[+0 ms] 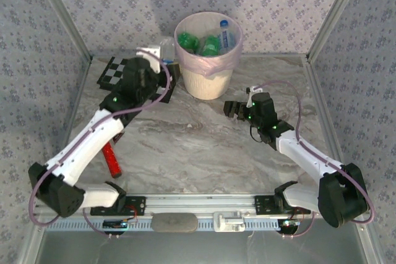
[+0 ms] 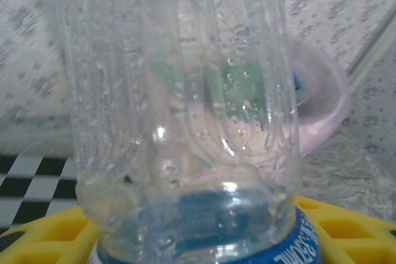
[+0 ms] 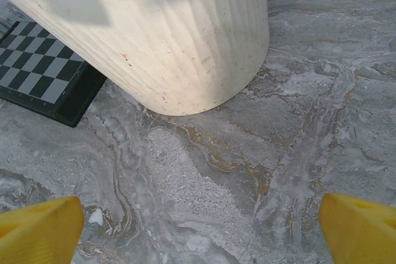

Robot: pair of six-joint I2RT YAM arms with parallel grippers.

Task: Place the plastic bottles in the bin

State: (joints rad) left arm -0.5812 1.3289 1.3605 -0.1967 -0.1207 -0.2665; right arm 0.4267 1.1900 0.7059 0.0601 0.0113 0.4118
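- Nearest you, the small red object [image 1: 112, 157] lies on the table [image 1: 198, 153] just beside the left arm [image 1: 93, 137]. A low sweep back could knock it away, and it isn't one for binning.
- The right gripper [image 3: 201, 224] hangs low over the table in front of the bin [image 3: 173, 35], its yellow fingers spread wide with nothing between them. If you drive it forward, it may nudge the bin's wall and shift the target under the other arm.
- The left gripper [image 1: 159, 60] pinches a clear bottle [image 2: 185, 103] across its body. It sits over the checkerboard [image 1: 111, 72], just left of the bin's rim and not above the opening. Let go here and the bottle likely drops outside or glances off the pink liner [image 1: 216, 65].
- That bottle's wall looks thin and is beaded with droplets, so it could slip or twist in the pinch as you swing.
- Farthest, green bottles [image 1: 201, 44] and a blue-capped one [image 1: 224, 32] already sit high in the bin. A newcomer may roll back over the rim.
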